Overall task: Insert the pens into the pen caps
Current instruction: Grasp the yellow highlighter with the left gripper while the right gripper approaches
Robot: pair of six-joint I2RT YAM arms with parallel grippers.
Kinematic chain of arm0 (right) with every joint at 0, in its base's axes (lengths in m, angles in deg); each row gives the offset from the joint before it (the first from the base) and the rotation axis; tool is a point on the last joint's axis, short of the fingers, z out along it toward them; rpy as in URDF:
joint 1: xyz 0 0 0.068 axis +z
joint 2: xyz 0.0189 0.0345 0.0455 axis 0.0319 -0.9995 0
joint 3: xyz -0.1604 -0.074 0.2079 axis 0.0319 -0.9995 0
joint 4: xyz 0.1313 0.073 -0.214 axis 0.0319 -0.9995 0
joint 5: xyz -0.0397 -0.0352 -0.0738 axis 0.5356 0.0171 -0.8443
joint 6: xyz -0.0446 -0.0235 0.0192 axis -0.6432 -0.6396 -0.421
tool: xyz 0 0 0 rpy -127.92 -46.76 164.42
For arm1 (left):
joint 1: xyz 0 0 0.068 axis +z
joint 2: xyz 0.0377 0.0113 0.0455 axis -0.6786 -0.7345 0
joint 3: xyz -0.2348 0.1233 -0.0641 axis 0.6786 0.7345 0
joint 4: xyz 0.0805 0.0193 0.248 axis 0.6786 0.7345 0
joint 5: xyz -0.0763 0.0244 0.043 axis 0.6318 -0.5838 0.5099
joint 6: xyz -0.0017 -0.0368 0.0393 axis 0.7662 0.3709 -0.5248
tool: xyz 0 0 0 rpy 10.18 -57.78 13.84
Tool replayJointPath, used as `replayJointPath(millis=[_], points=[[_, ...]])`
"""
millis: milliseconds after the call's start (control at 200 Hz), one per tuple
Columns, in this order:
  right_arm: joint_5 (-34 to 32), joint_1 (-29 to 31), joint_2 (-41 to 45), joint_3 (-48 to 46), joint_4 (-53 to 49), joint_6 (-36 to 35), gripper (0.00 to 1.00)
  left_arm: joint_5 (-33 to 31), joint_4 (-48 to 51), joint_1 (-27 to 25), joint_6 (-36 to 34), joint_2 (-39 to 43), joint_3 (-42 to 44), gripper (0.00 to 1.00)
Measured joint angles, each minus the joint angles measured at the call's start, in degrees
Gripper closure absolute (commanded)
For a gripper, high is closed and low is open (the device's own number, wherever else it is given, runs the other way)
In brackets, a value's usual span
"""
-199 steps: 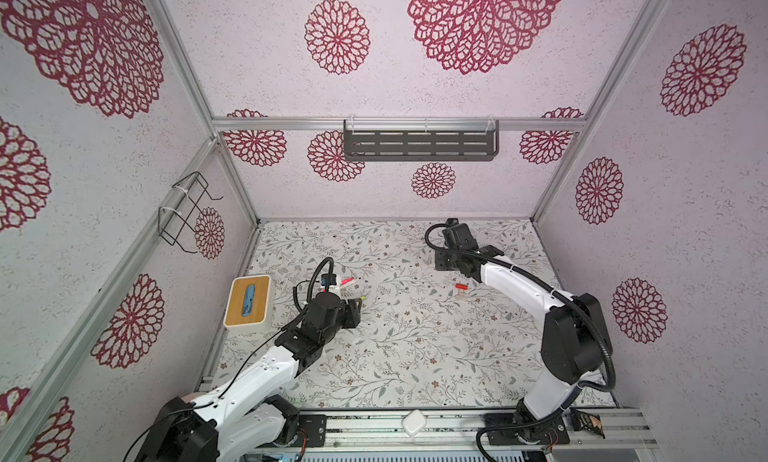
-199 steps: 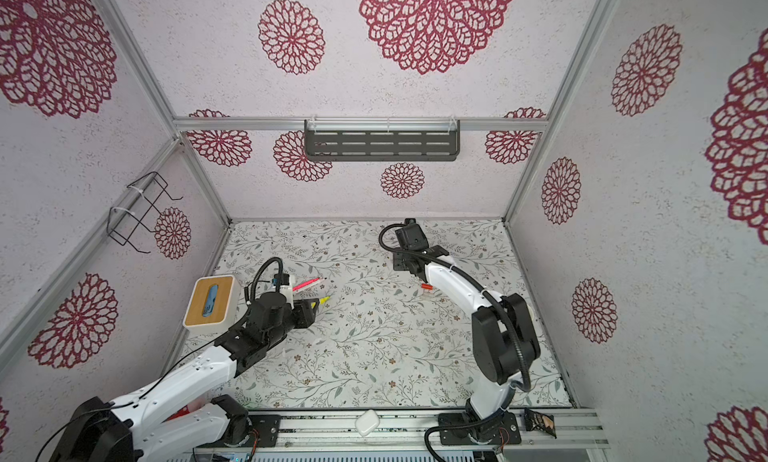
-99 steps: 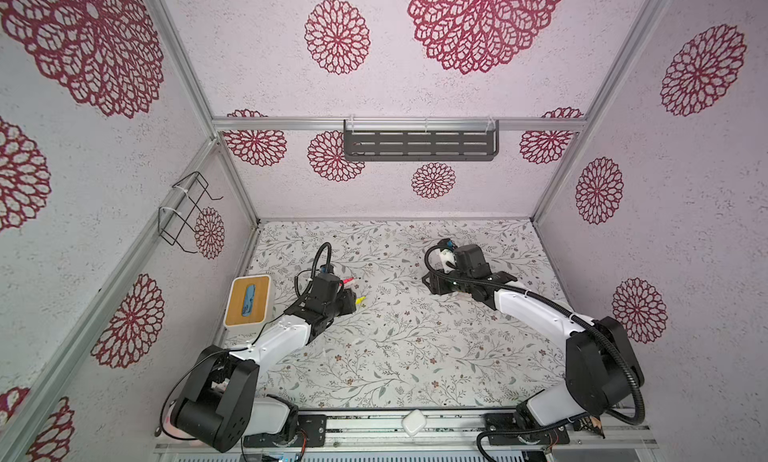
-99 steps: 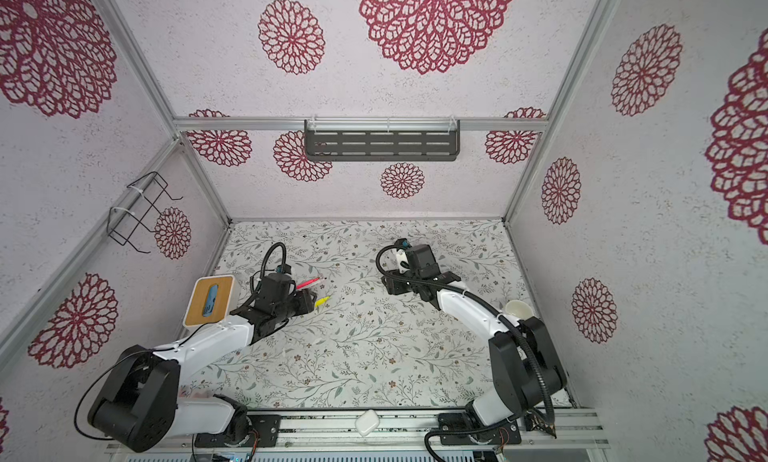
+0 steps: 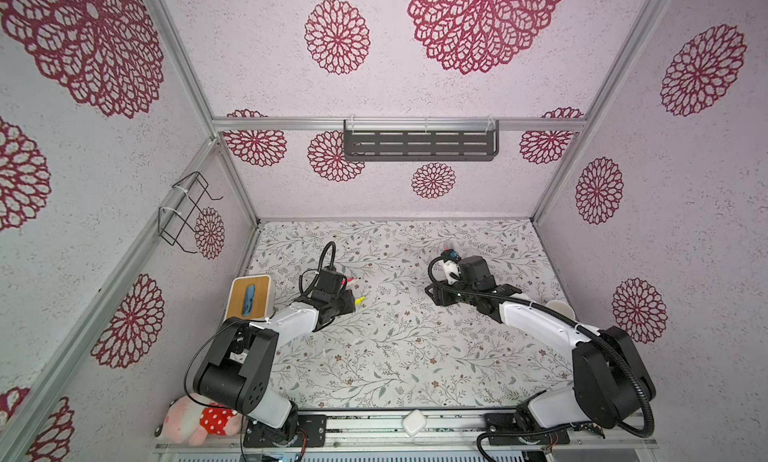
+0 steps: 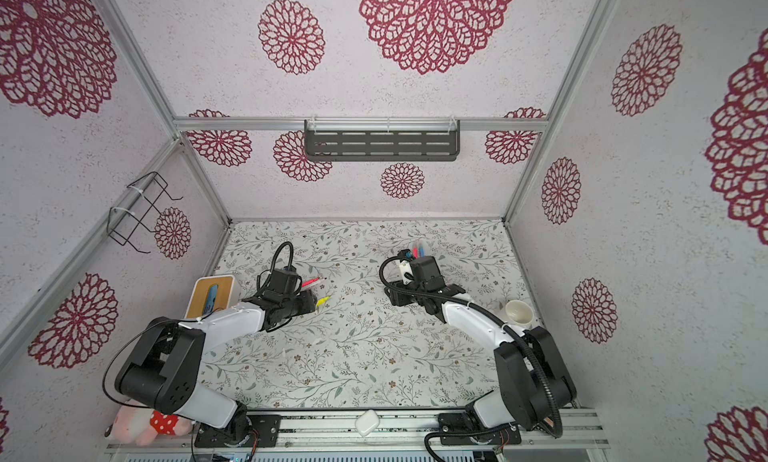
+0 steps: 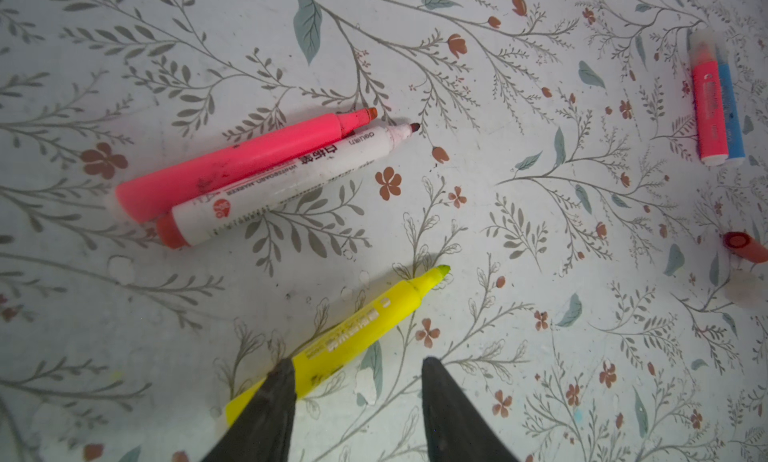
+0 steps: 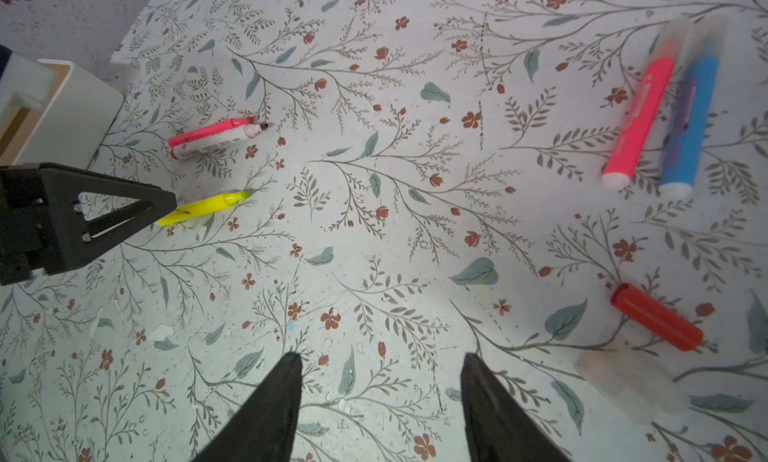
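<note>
- We saw the left tool [image 7: 357,362] open, with the yellow pen [image 7: 365,321] lying on the desk [image 7: 540,231] by one finger.
- We saw the right tool [image 8: 380,356] open, and the red cap [image 8: 656,316] lay near it.

Top cams high, facing down; wrist cams close, share yellow pen [image 7: 357,331].

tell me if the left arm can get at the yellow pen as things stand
Probably yes. The left tool is open right at the yellow pen, one finger overlapping its back end in the left wrist view. The pink pen and white marker lie apart from it, leaving the way free.
</note>
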Motion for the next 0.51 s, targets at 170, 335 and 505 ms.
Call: replayJointPath(millis=[170, 335, 505], points=[[-0.02, -0.33, 0.0, -0.94, 0.37, 0.07, 0.38, 0.2, 0.7, 0.0, -0.09, -1.66, -0.07, 0.49], [-0.02, -0.42, 0.02, -1.81, 1.18, 0.17, 0.38, 0.46, 0.92, -0.09, -0.13, -2.6, -0.81, 0.5], [-0.02, -0.44, 0.11, -2.34, 1.51, 0.24, 0.38, 0.76, 1.42, -1.36, 0.13, -2.67, -0.81, 0.51]])
